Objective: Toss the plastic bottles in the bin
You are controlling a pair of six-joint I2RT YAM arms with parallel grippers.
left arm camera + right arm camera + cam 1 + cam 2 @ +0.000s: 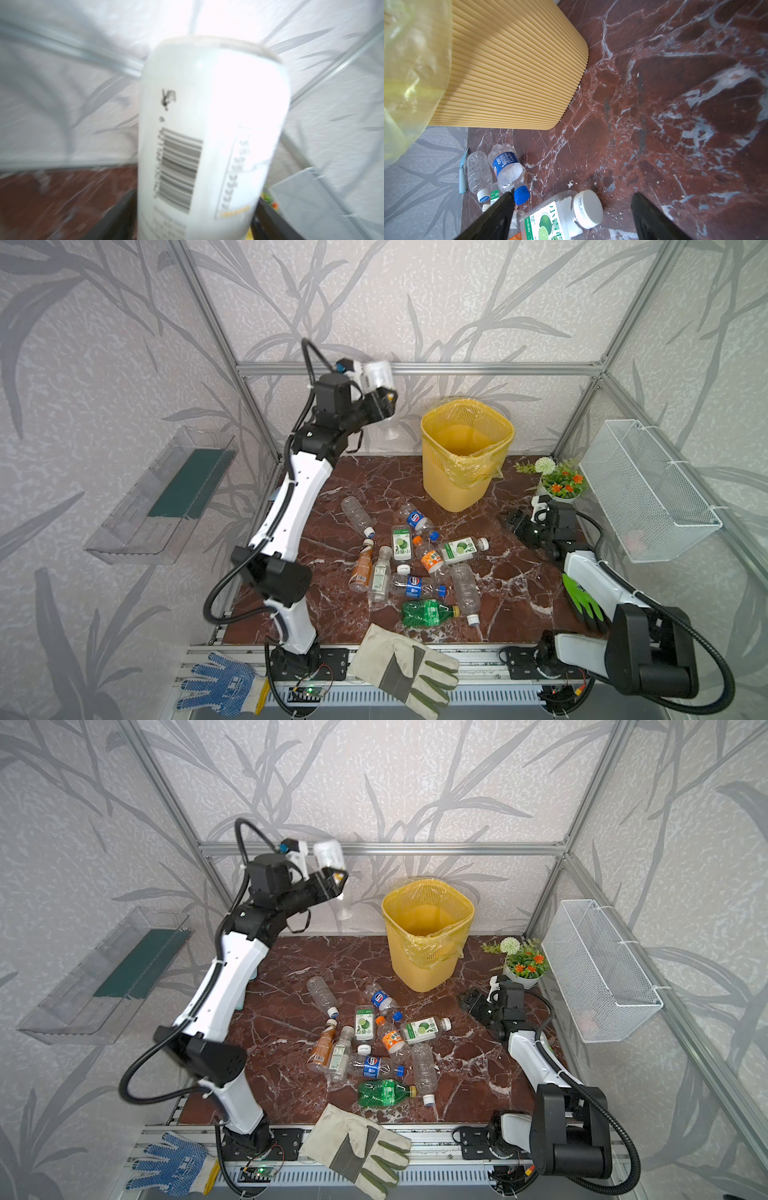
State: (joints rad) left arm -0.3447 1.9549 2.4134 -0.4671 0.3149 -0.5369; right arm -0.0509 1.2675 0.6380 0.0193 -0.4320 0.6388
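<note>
My left gripper [385, 400] is raised high near the back wall, left of the yellow bin [457, 489] [419, 973]. A white-labelled plastic bottle [377, 374] [207, 124] stands between its jaws; the view is blurred, so I cannot tell if they clamp it. Several plastic bottles [415, 568] lie heaped on the marble floor, a green-tinted one [426, 612] nearest the front. My right gripper [509, 522] [573, 194] hovers open and empty just above the floor. It is by the cap end of a lime-labelled bottle [550, 220] [461, 549], beside the bin [508, 72].
A white wire-mesh basket [648, 497] hangs on the right wall and a clear tray [166, 497] on the left. A flower pot [559, 483] stands behind my right gripper. Gloves [407, 664] lie along the front rail. A pale blue trowel [463, 176] lies past the bottles.
</note>
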